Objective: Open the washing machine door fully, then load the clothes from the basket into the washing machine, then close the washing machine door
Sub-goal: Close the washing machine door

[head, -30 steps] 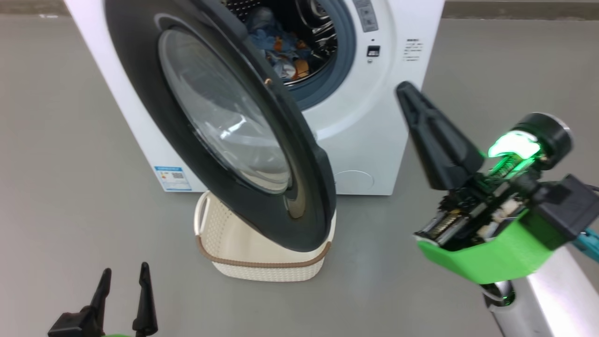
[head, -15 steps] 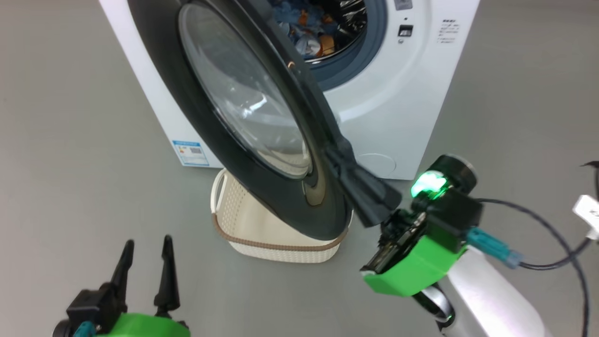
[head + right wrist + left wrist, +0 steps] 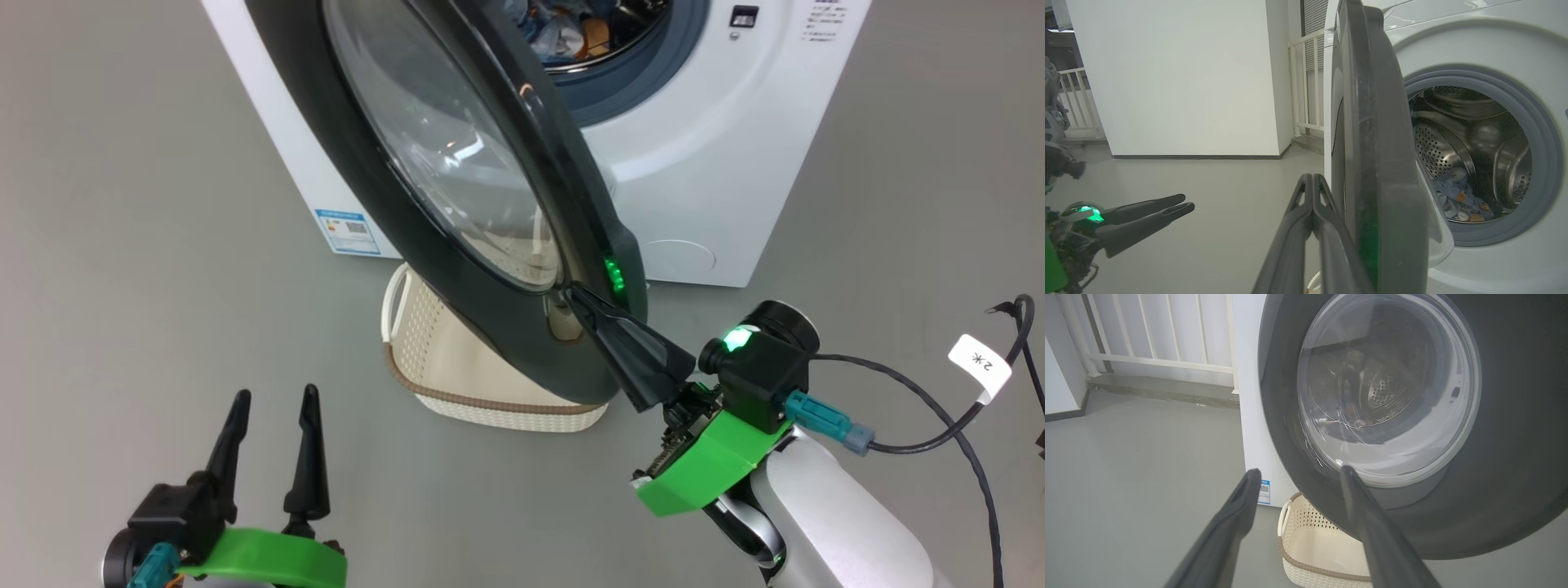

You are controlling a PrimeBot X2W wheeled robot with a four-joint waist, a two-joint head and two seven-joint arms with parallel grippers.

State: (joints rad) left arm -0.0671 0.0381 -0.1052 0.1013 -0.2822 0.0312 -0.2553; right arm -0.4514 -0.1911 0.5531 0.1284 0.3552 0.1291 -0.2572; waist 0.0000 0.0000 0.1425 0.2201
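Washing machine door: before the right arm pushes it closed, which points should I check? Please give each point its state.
1. Clothes lie inside the drum: ok.
2. Nothing hangs over the seal: ok where it shows.
3. Basket empty: cannot tell; the shown part is bare, the washing machine door hides the rest.
4. Right gripper shut, tips at the door's outer face: ok.
5. Left gripper open, away from the door: ok.
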